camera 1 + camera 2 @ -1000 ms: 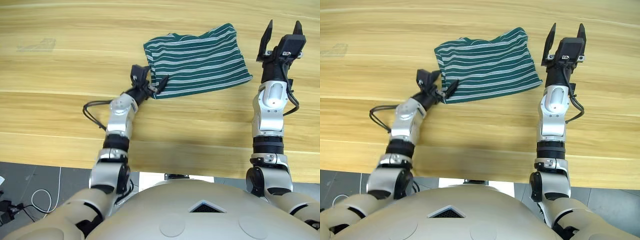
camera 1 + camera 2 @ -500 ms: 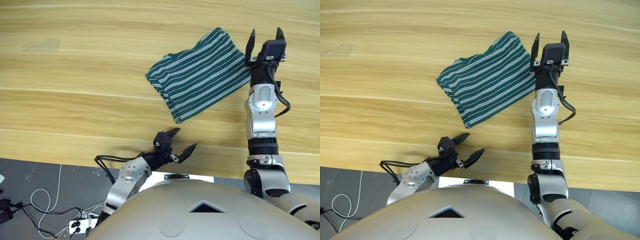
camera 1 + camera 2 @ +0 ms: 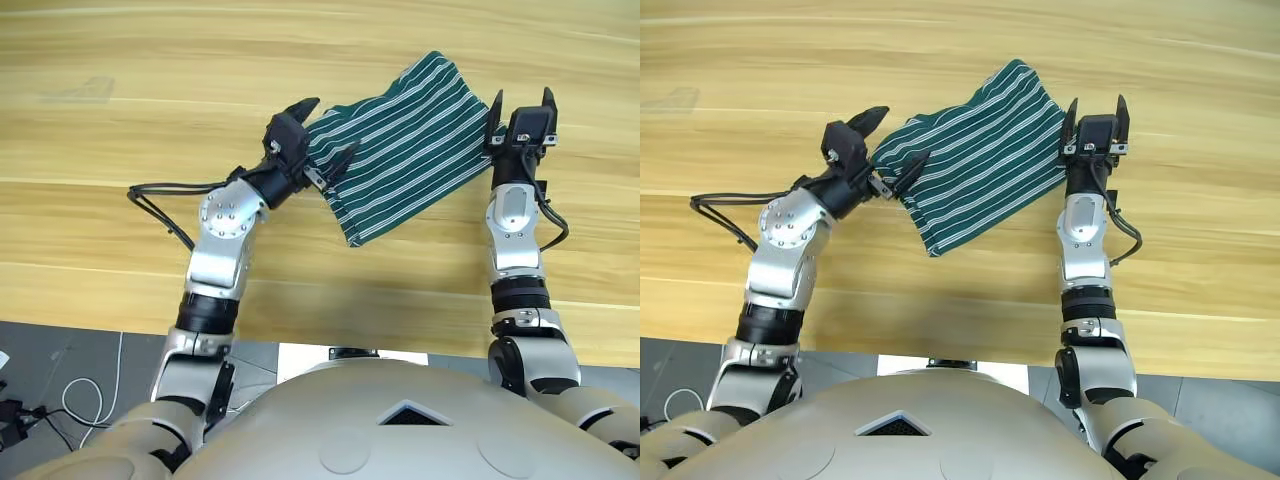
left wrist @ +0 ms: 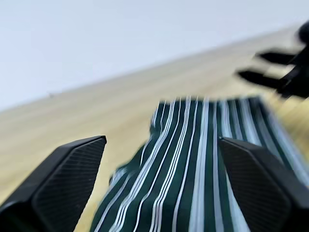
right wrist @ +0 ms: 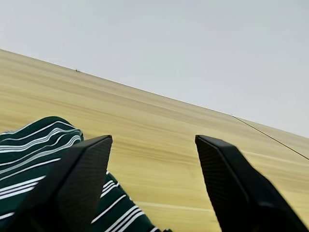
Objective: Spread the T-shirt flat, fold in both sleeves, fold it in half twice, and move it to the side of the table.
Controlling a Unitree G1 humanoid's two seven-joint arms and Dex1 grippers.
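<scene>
Lying flat near the middle of the wooden table point(image 3: 150, 120): the T-shirt point(image 3: 400, 145), green with white stripes, folded into a compact skewed rectangle, one corner pointing back toward the robot; at its left edge, the left gripper point(image 3: 325, 130), spread wide, closed on nothing, contact with the cloth impossible to judge; from that wrist, striped cloth framed between the two fingers point(image 4: 67, 179); just beside the right edge, the right gripper point(image 3: 522, 97), likewise parted wide, aimed away from the robot, gripping nothing.
</scene>
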